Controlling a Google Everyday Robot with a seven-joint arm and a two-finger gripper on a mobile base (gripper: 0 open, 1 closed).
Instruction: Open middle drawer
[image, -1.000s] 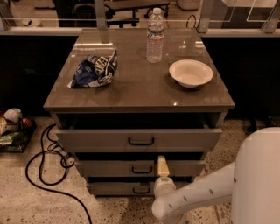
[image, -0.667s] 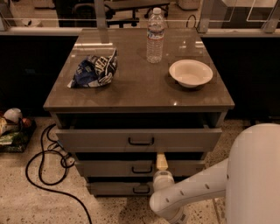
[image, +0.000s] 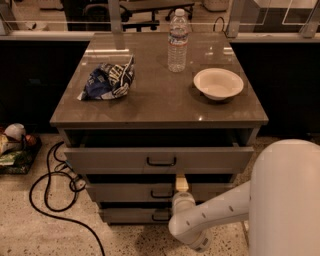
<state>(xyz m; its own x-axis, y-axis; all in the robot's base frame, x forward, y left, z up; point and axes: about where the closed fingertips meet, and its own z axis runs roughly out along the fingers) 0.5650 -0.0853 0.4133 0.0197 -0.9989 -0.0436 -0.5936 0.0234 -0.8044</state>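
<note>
**Q:** Where is the middle drawer (image: 125, 192)?
**A:** It is the second of three fronts, under the pulled-out top drawer (image: 210, 160).

**Q:** And the gripper (image: 181, 183)?
**A:** It is at that front's upper edge, just right of the loop handle (image: 162, 194). Its opening cannot be told, but it holds nothing.

**Q:** What is on the cabinet top (image: 160, 107)?
**A:** Water bottle (image: 178, 40) near the far edge, bowl (image: 218, 83) near the right edge, crumpled bag (image: 109, 80) toward the left edge.

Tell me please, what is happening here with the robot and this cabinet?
The robot's arm reaches in from the lower right, and its gripper is at the front of the middle drawer, just right of its dark handle. The top drawer stands pulled out; the middle drawer looks barely open, if at all. On the cabinet sit a water bottle, a white bowl and a crumpled bag.
</note>
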